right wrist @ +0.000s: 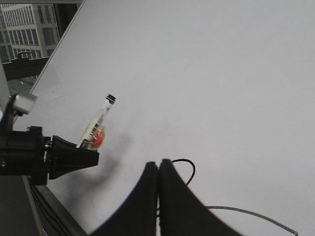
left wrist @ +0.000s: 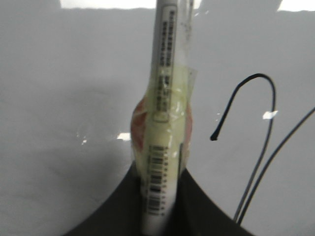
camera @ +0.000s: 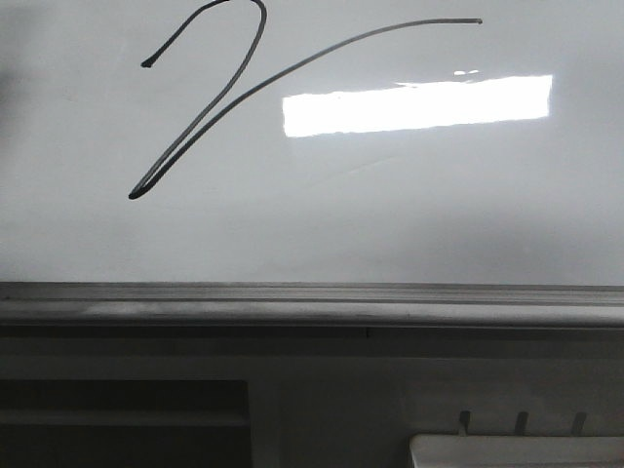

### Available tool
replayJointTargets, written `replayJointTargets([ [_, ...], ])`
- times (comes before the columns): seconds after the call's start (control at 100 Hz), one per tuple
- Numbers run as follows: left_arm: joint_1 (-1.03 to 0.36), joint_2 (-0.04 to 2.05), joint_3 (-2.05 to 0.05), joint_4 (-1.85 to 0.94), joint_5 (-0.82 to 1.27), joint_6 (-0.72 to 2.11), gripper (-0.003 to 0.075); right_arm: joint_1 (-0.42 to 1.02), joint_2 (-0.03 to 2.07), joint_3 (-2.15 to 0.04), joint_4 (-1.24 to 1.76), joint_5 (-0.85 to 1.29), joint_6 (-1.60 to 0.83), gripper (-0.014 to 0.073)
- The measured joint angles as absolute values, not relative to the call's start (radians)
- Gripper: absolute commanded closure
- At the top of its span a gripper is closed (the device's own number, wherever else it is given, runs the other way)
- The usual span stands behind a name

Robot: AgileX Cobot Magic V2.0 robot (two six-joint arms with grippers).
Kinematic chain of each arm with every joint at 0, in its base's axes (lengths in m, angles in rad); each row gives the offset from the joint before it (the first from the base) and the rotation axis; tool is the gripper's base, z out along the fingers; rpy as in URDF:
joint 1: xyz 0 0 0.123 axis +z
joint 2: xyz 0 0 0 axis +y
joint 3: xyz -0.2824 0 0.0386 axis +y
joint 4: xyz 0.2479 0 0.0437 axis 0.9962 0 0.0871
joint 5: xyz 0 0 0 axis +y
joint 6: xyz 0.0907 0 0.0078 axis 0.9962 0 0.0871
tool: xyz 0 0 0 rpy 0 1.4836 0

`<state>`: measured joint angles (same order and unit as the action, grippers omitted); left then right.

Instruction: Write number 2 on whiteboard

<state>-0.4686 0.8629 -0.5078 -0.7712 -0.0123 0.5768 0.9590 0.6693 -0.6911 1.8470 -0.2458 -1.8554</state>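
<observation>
The whiteboard (camera: pixel 390 214) fills the front view, with a thin black number 2 (camera: pixel 210 107) drawn on it: hooked top, sharp lower point, long tail running right. Neither gripper shows in that view. My left gripper (left wrist: pixel 160 172) is shut on a white marker (left wrist: pixel 165 98) wrapped in yellowish tape; the marker's tip is out of this view. The 2's hook (left wrist: pixel 269 93) lies beside the marker. In the right wrist view the left gripper (right wrist: pixel 74 157) holds the marker (right wrist: pixel 101 120) off to the side of the 2 (right wrist: pixel 191 169). My right gripper (right wrist: pixel 158 164) is shut and empty, close to the board.
A grey metal rail (camera: pixel 312 302) runs along the board's lower edge. Dark cabinet panels (camera: pixel 117 419) lie below it, and a white object (camera: pixel 517 450) sits at the lower right. A bright rectangular reflection (camera: pixel 419 105) lies on the board. A window with buildings (right wrist: pixel 29 29) shows beyond the board's edge.
</observation>
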Motion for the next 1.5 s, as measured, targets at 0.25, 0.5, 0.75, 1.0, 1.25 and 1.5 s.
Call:
replayJointTargets([
  [0.25,-0.469,0.99,-0.508,-0.82,-0.102,0.575,0.0741,0.959,0.669,-0.691,1.849,-0.246,-1.855,0.0665],
  [0.5,-0.469,1.027,-0.508,-0.824,-0.123,0.575,0.0741,0.959,0.669,-0.691,1.851,-0.244,-1.853,0.0665],
  [0.75,-0.469,1.029,-0.508,-0.826,-0.17,0.575,0.0741,0.959,0.669,-0.691,1.851,-0.219,-1.853,0.0665],
  [1.0,-0.469,1.029,-0.508,-0.828,-0.172,0.572,0.0741,0.959,0.715,-0.691,1.851,-0.161,-1.853,0.0665],
  [1.25,-0.469,1.031,-0.508,-0.828,-0.083,0.572,0.0741,0.959,0.739,-0.69,1.851,-0.108,-1.853,0.0665],
  [1.5,-0.469,1.031,-0.508,-0.828,-0.07,0.572,0.0741,0.959,0.739,-0.69,1.849,-0.103,-1.853,0.0665],
])
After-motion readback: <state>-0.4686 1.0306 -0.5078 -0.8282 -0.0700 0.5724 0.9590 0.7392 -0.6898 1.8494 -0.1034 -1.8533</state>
